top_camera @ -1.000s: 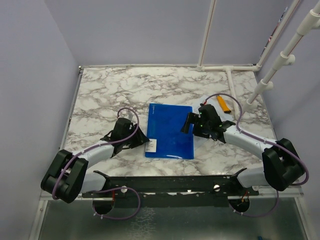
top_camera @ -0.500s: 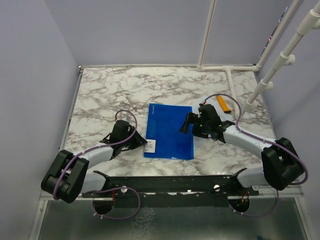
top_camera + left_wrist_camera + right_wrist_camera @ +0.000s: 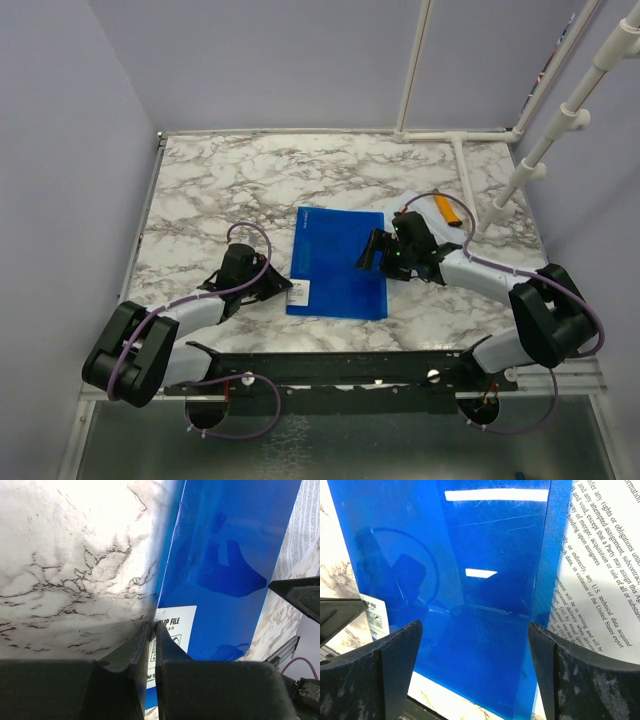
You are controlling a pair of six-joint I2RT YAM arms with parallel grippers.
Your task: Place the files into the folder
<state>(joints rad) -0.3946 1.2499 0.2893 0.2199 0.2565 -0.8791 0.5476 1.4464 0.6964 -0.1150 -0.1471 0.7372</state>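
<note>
The blue folder (image 3: 335, 262) lies shut on the marble table, with its white label (image 3: 301, 291) at the near left corner. My left gripper (image 3: 289, 288) is shut on the folder's left edge beside the label (image 3: 175, 627); the thin edge sits between the jaws (image 3: 153, 626). My right gripper (image 3: 368, 253) is open and hovers low over the folder's right edge (image 3: 470, 580), holding nothing. The files (image 3: 600, 565) (image 3: 415, 199), white sheets with black print, lie just right of the folder, partly under the right arm. They also show in the left wrist view (image 3: 301, 525).
An orange tool (image 3: 447, 210) lies right of the files. White pipe frames (image 3: 520, 170) stand at the back right. Purple walls close in the table at the left and back. The black mounting rail (image 3: 350, 370) runs along the near edge.
The left gripper has drawn back a little to the left with the folder's edge, and the folder has slid slightly left. The right gripper has moved left, further over the folder.
</note>
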